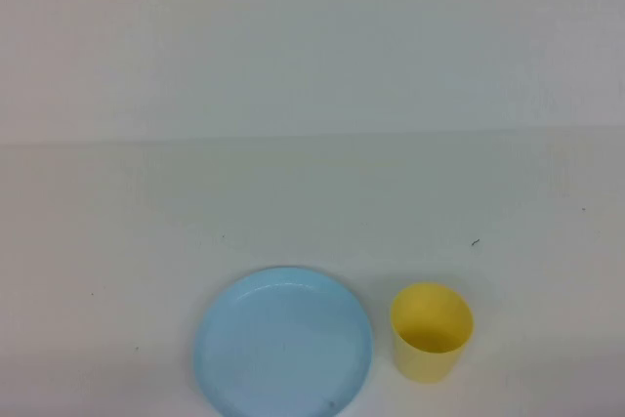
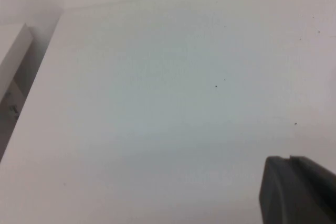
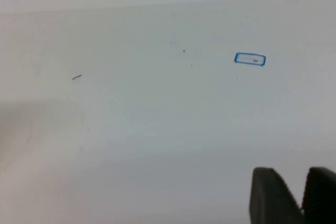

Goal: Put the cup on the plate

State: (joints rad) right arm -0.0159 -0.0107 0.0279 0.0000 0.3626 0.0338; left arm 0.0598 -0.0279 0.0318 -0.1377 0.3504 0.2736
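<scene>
Two things stand on the white table (image 1: 312, 202) in the high view: the blue plate (image 1: 283, 344) near the front edge, and the yellow cup (image 1: 431, 331) upright just beside it on the robot's right, apart from it and not yet on it. The cup's open mouth faces up. Neither arm nor gripper shows in this view.

From the left wrist view comes only bare tabletop, its far edge, and the dark tip of the left gripper (image 2: 290, 163) in one corner, its fingers pressed together with nothing between them. Neither cup nor plate appears.

Only the right wrist view catches a small blue rectangular mark (image 3: 250, 59) on the table. The right gripper (image 3: 303, 203) hangs above bare surface, its two fingertips a narrow gap apart, holding nothing.
</scene>
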